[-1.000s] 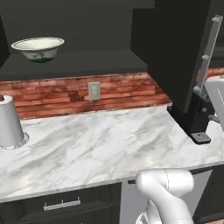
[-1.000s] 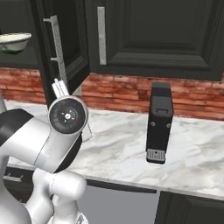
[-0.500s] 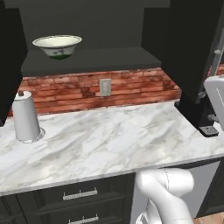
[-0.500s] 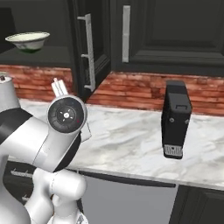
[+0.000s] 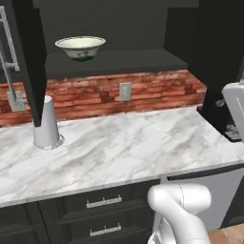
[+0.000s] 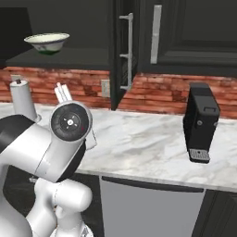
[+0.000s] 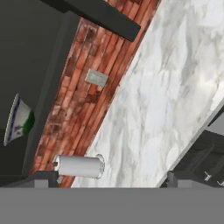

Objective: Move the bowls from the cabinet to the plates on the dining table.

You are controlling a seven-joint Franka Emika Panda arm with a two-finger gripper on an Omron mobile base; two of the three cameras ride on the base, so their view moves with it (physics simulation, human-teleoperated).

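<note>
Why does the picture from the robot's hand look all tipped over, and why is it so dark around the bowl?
Hand view: the camera is rolled, so the marble counter runs slantwise and the bowl looks sideways. Left base view: the bowl sits upright in the open cabinet, whose unlit black inside swallows the light.

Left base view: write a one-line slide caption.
A cream bowl sits in the open black cabinet above a marble counter holding a paper towel roll.

Bowl [image 5: 80,47] in cabinet [image 5: 119,64], above counter [image 5: 124,147]
</note>
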